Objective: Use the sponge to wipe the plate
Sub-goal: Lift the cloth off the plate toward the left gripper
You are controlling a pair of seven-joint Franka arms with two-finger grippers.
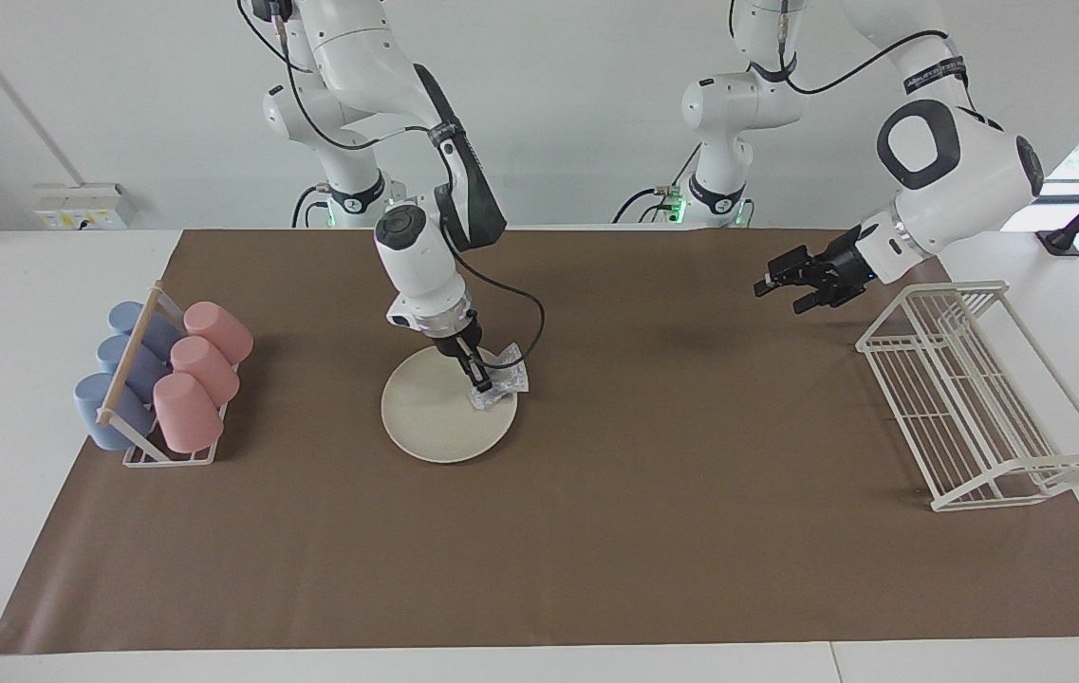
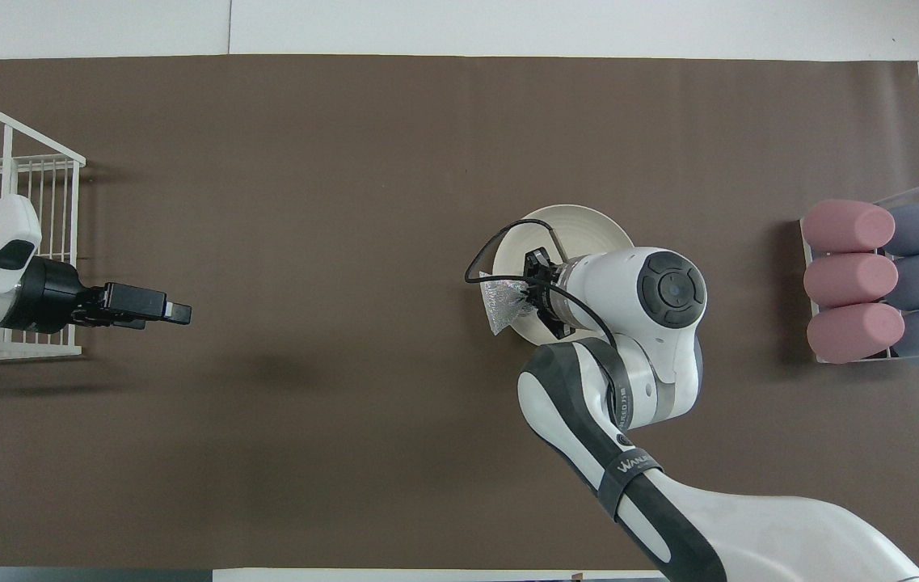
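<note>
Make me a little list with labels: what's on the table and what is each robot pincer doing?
plate: cream, round, lying on the brown mat
sponge: glittery pad at the plate's edge
right pincer: shut on the sponge, pressing it on the plate
left pincer: open, waiting in the air beside the white wire rack
cups: pink and blue, in a holder at the right arm's end
</note>
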